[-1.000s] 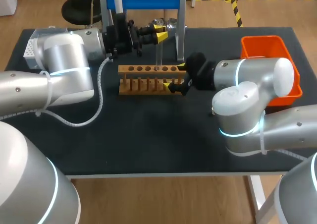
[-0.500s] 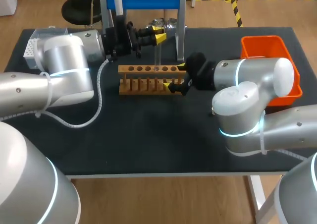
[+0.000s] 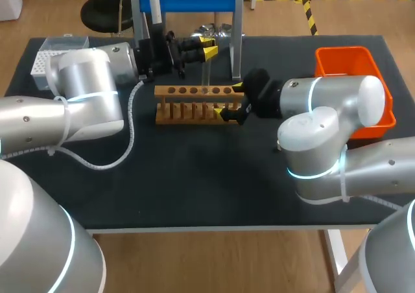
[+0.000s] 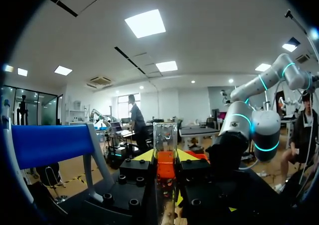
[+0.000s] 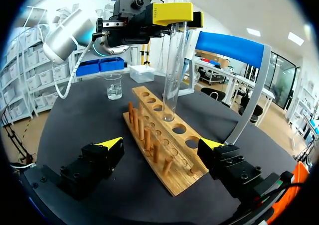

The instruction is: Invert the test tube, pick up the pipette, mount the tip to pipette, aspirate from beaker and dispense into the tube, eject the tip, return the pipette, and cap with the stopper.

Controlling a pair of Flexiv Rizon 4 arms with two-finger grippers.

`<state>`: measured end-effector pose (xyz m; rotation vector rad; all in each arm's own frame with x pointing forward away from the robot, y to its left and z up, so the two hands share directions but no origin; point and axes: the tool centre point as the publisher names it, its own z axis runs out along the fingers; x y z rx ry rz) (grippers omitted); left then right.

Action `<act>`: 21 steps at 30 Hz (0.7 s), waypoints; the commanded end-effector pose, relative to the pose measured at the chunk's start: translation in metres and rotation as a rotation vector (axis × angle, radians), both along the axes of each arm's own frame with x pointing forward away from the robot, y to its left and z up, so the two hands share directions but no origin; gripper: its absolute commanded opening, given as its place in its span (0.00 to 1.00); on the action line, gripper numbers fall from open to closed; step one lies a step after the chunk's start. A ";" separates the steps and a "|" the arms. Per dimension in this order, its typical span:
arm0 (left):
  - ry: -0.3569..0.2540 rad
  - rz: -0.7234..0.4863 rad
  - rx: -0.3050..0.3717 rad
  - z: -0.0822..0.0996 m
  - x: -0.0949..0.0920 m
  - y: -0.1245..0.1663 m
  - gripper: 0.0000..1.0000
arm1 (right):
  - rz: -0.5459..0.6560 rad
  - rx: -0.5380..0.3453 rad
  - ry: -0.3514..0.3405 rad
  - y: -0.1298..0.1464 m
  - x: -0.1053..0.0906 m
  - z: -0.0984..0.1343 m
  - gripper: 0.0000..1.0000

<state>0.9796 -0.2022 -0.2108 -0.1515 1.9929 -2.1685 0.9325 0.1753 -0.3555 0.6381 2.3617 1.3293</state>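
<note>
Change over the last second is small, all on the left side. The left arm [image 3: 84, 92] swings its elbow slightly outward, so more of the white tip box [image 3: 48, 50] behind it shows. The right arm [image 3: 324, 124] doesn't move, and nothing on the table [image 3: 194, 176] shifts.

The wooden test tube rack [image 3: 194, 102] is in the same spot. The right gripper [image 5: 160, 143] is spread wide with the rack's near end between its fingers, gripping nothing. No contact visible from its wrist view.

The left gripper [image 3: 209, 46] edges down a touch. It is clamped on the glass test tube [image 5: 174, 60] near the tube's upper end. The tube hangs upright, lower end at or just over a rack hole; can't tell if it's seated.

My read: we're on step one, the tube inversion. Can't say if the tube is coming out or going in. The pipette work hasn't begun, and the beaker [image 5: 114, 87] sits well beyond the rack.

Writing: nothing legible on the tube, rack, beaker or orange bin [image 3: 353, 63].
</note>
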 end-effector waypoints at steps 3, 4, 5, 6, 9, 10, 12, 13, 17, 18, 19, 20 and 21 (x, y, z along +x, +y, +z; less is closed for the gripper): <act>-0.019 -0.004 -0.005 -0.001 0.004 -0.001 0.00 | 0.001 -0.003 0.003 0.000 0.000 0.001 1.00; -0.024 -0.001 -0.006 -0.001 0.004 -0.001 0.00 | 0.001 -0.003 0.003 0.000 0.000 0.001 1.00; -0.026 -0.001 -0.006 -0.001 0.004 -0.001 0.00 | 0.001 -0.003 0.003 0.000 0.000 0.001 1.00; -0.027 -0.002 -0.007 -0.001 0.004 -0.001 0.00 | 0.001 -0.003 0.003 0.000 0.000 0.001 1.00; -0.029 -0.003 -0.007 -0.002 0.004 -0.002 0.00 | 0.001 -0.003 0.003 0.000 0.000 0.001 1.00; -0.029 -0.005 -0.007 -0.002 0.004 -0.003 0.00 | 0.001 -0.003 0.003 0.000 0.000 0.001 1.00; -0.028 -0.006 -0.007 -0.003 0.004 -0.003 0.00 | 0.001 -0.003 0.003 0.000 0.000 0.001 1.00; -0.026 -0.006 -0.007 -0.004 0.004 -0.003 0.00 | 0.001 -0.003 0.003 0.000 0.000 0.001 1.00; -0.011 -0.006 0.010 -0.005 0.004 -0.001 0.00 | 0.001 -0.003 0.003 0.000 0.000 0.001 1.00; -0.010 -0.006 0.014 -0.005 0.003 0.000 0.00 | 0.001 -0.003 0.003 0.000 0.000 0.001 1.00; -0.008 -0.005 0.021 -0.005 0.003 0.001 0.00 | 0.001 -0.003 0.003 0.000 0.000 0.001 1.00; -0.007 -0.005 0.026 -0.005 0.002 0.002 0.00 | 0.001 -0.003 0.003 0.000 0.000 0.001 1.00; -0.006 -0.005 0.033 -0.004 0.002 0.002 0.00 | 0.001 -0.003 0.003 0.000 0.000 0.001 1.00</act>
